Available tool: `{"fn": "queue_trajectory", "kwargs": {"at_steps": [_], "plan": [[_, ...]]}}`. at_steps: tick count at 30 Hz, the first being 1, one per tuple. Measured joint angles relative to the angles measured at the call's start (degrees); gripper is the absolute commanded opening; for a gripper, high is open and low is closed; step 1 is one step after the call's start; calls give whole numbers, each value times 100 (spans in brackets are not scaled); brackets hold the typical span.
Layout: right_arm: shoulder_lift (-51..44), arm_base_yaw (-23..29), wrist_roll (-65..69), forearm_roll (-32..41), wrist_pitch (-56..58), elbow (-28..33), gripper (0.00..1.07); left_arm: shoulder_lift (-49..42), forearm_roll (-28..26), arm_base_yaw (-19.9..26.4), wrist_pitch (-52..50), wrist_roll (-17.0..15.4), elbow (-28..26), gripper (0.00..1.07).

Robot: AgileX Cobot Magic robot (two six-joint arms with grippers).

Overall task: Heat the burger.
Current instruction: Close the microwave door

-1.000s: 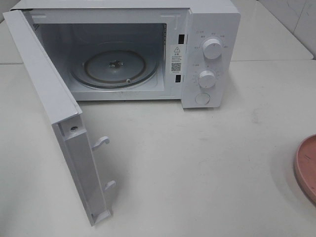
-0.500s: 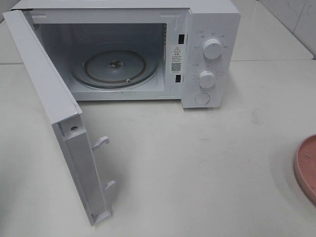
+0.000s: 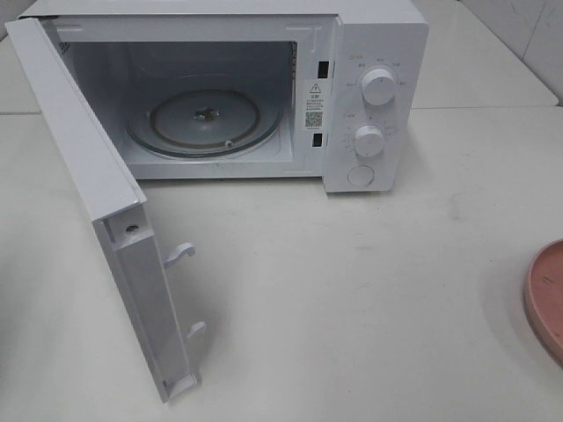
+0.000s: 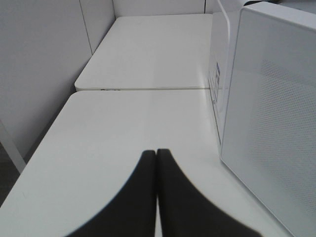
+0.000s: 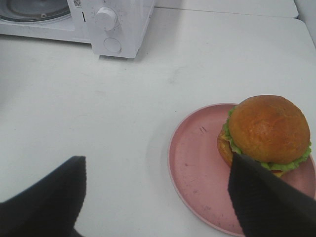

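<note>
The burger [image 5: 266, 131], with a golden-brown bun and a green lettuce edge, sits on the right part of a round pink plate [image 5: 192, 163]. My right gripper [image 5: 155, 160] hangs open above the table, one finger over the plate's edge beside the burger and the other far off over bare table. It holds nothing. The white microwave [image 3: 374, 53] stands at the back with its door [image 3: 88, 176] swung wide open and its glass turntable [image 3: 204, 119] bare. My left gripper [image 4: 156, 153] is shut and empty, beside a white panel of the microwave [image 4: 271, 123]. Neither gripper shows in the exterior high view.
Only a sliver of the pink plate [image 3: 547, 294] shows at the right edge of the exterior high view. The open door juts forward on the left of the white table [image 3: 352, 290]. A second white table [image 4: 153, 49] adjoins behind.
</note>
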Motion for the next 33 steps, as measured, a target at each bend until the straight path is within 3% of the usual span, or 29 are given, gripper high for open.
{"fn": "queue_trajectory", "kwargs": {"at_steps": [3, 5, 7, 8, 12, 13, 14, 15, 17, 18, 21, 27, 33], "plan": [[0, 0, 0, 0, 0, 0, 76, 138, 132, 0, -178, -63, 17, 0], [0, 0, 0, 0, 0, 0, 76, 802, 688, 0, -905, -676, 34, 0], [0, 0, 0, 0, 0, 0, 76, 940, 819, 0, -1026, -796, 34, 0], [0, 0, 0, 0, 0, 0, 76, 1278, 1117, 0, -1295, -1066, 34, 0], [0, 0, 0, 0, 0, 0, 76, 1696, 1541, 0, -1558, -1346, 17, 0], [0, 0, 0, 0, 0, 0, 76, 1948, 1868, 0, -1730, -1593, -11, 0], [0, 0, 0, 0, 0, 0, 76, 1948, 1868, 0, -1730, -1593, -11, 0], [0, 0, 0, 0, 0, 0, 76, 2143, 2280, 0, -2000, -1805, -46, 0], [0, 0, 0, 0, 0, 0, 76, 2240, 2447, 0, -2166, -1885, -46, 0], [0, 0, 0, 0, 0, 0, 76, 2418, 2807, 0, -2452, -2068, -46, 0], [0, 0, 0, 0, 0, 0, 76, 2653, 3174, 0, -2911, -2349, -46, 0], [0, 0, 0, 0, 0, 0, 76, 3025, 3317, -172, -3352, -2452, -86, 0], [0, 0, 0, 6, 0, 0, 76, 3415, 3048, -974, -3398, -2206, -281, 0]]}}
